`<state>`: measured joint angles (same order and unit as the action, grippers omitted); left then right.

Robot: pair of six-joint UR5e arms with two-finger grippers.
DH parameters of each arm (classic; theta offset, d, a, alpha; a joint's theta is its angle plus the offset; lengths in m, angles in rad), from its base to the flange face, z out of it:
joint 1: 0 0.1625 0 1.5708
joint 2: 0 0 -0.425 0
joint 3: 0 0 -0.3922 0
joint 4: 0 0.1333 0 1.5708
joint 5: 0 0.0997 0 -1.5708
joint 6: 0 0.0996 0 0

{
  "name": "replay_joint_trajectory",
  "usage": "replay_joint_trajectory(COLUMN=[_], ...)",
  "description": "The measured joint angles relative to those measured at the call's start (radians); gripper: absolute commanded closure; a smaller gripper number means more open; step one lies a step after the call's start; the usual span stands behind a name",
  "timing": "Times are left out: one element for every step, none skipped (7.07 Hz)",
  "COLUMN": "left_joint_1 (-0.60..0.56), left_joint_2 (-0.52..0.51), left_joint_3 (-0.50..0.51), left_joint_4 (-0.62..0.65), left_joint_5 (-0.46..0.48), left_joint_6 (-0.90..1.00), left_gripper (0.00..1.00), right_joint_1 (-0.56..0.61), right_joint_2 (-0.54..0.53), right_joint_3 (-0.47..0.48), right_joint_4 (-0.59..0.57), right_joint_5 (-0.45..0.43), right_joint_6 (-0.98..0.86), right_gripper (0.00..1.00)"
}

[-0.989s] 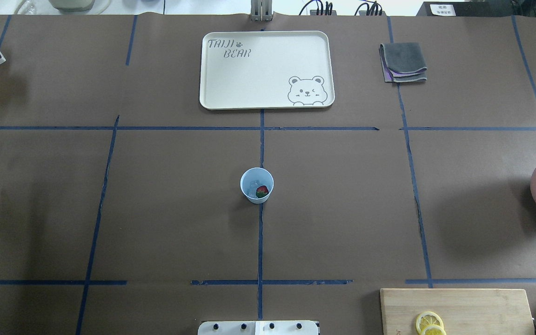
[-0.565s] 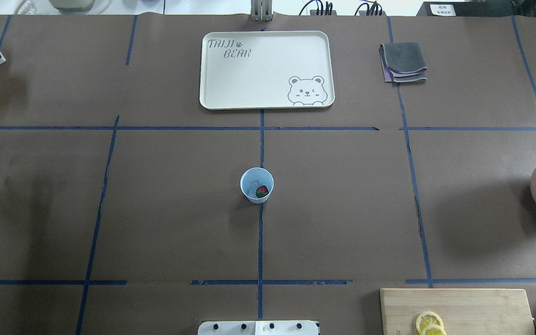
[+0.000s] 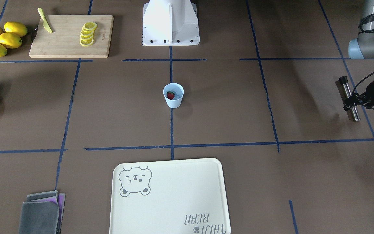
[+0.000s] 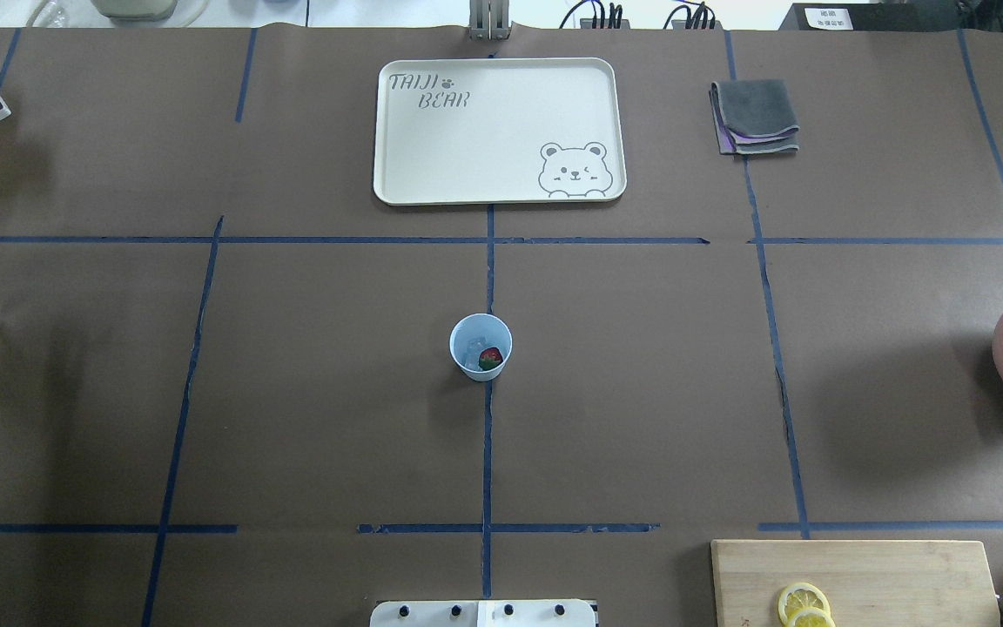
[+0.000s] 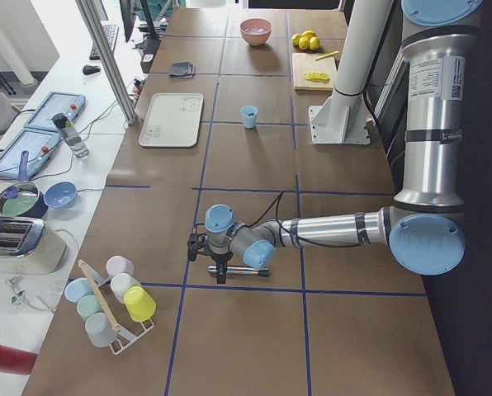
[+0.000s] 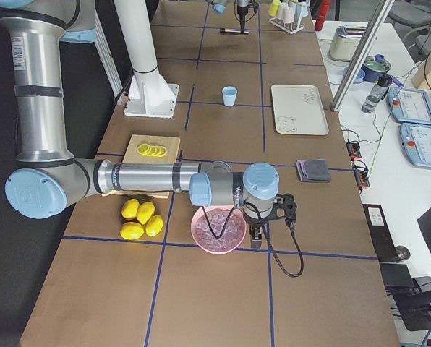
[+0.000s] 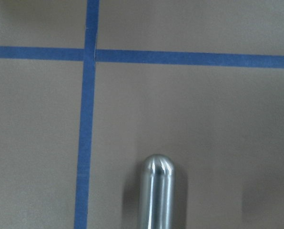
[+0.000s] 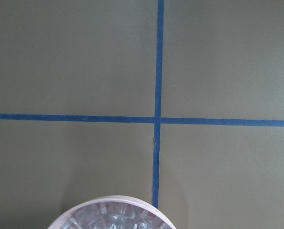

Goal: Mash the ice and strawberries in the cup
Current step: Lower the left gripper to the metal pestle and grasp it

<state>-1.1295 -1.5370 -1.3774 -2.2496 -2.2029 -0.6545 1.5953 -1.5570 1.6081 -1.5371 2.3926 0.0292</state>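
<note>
The pale blue cup [image 4: 481, 347] stands at the table's centre, also seen from the front [image 3: 173, 95]. Inside it lie a red strawberry [image 4: 490, 358] and whitish ice [image 4: 472, 350]. Far off at the table's left end, my left gripper [image 3: 352, 101] straddles a steel rod [image 3: 349, 97] that lies on the paper, its fingers open on either side. The left wrist view shows the rod's rounded end [image 7: 155, 191]. My right gripper [image 6: 259, 233] hangs beside the pink bowl [image 6: 218, 230] of ice; it is open.
A cream bear tray [image 4: 499, 131] and a folded grey cloth [image 4: 756, 117] lie at the far side. A cutting board [image 3: 71, 35] holds lemon slices and a knife, with whole lemons [image 3: 2, 38] beside it. A cup rack [image 5: 110, 301] stands near the left arm.
My left gripper has come in at the overhead view's left edge and now covers part of the rod. The cup and its contents have not moved.
</note>
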Motion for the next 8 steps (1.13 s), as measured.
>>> replay_joint_trajectory(left_joint_1=[0.0, 0.0, 0.001, 0.001, 0.002, 0.002, 0.002, 0.002], left_joint_2=[-0.001, -0.001, -0.001, -0.002, -0.002, -0.002, -0.002, -0.002], left_joint_3=[0.012, 0.021, 0.024, 0.024, 0.024, 0.024, 0.023, 0.023], left_joint_4=[-0.018, -0.031, -0.037, -0.04, -0.041, -0.042, -0.042, -0.042], left_joint_5=[0.0, 0.0, 0.0, 0.0, 0.0, 0.0, 0.0, 0.0], left_joint_6=[-0.001, -0.002, -0.005, -0.006, -0.007, -0.006, -0.005, -0.003], left_gripper=[0.08, 0.11, 0.16, 0.19, 0.26, 0.3, 0.3, 0.3], right_joint_1=[0.0, 0.0, 0.0, 0.0, 0.0, 0.0, 0.0, 0.0], right_joint_2=[0.0, 0.0, 0.0, 0.0, 0.001, 0.001, 0.001, 0.002], right_joint_3=[0.0, 0.001, 0.002, 0.004, 0.005, 0.006, 0.007, 0.007], right_joint_4=[0.0, 0.001, 0.001, 0.001, 0.002, 0.002, 0.002, 0.002], right_joint_5=[-0.001, -0.001, -0.001, -0.001, -0.001, -0.002, -0.002, -0.002], right_joint_6=[0.0, 0.0, 0.0, 0.0, -0.001, -0.001, -0.002, -0.003], right_gripper=[0.0, 0.0, 0.0, 0.0, 0.0, 0.0, 0.0, 0.0])
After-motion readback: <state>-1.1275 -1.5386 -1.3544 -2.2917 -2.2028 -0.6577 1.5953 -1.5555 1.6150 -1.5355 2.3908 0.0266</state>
